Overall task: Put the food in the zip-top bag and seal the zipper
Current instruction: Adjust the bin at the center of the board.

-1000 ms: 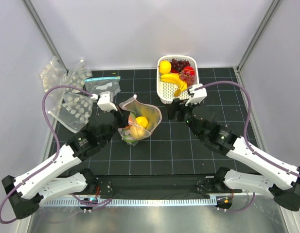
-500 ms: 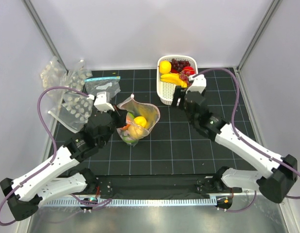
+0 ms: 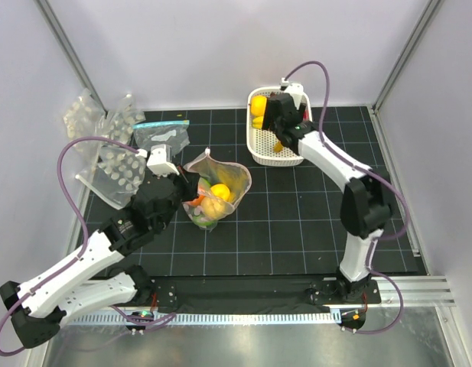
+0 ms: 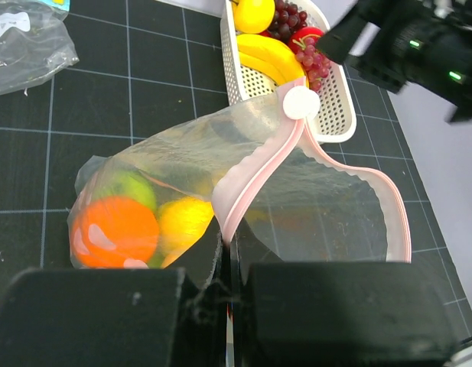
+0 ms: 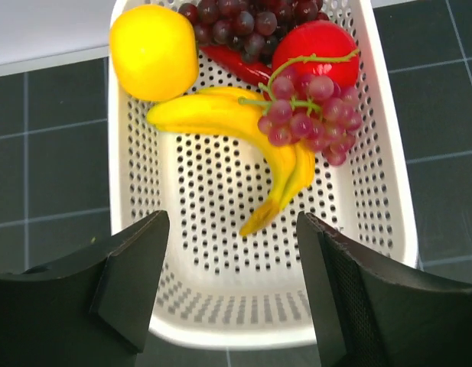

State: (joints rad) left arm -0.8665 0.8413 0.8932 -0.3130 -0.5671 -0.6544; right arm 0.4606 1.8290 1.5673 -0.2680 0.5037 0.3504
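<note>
Plastic zip-top bag (image 3: 220, 186) containing fruit (image 4: 117, 229) rests on the worktop (image 3: 297, 222), front-left of the white basket (image 5: 205, 229). Left hand (image 4: 229, 264), fully closed, pinches the pink zipper (image 4: 255, 172). Right hand (image 5: 232, 222), wide apart and empty, hovers over the basket.

Overhead, the right claw (image 3: 275, 121) hides part of the basket's (image 3: 278, 159) contents from me. In the left wrist view, the left claw (image 4: 228, 275) covers the zip-top bag's (image 4: 182, 145) lower edge. The right wrist view crops the basket's far rim.
</note>
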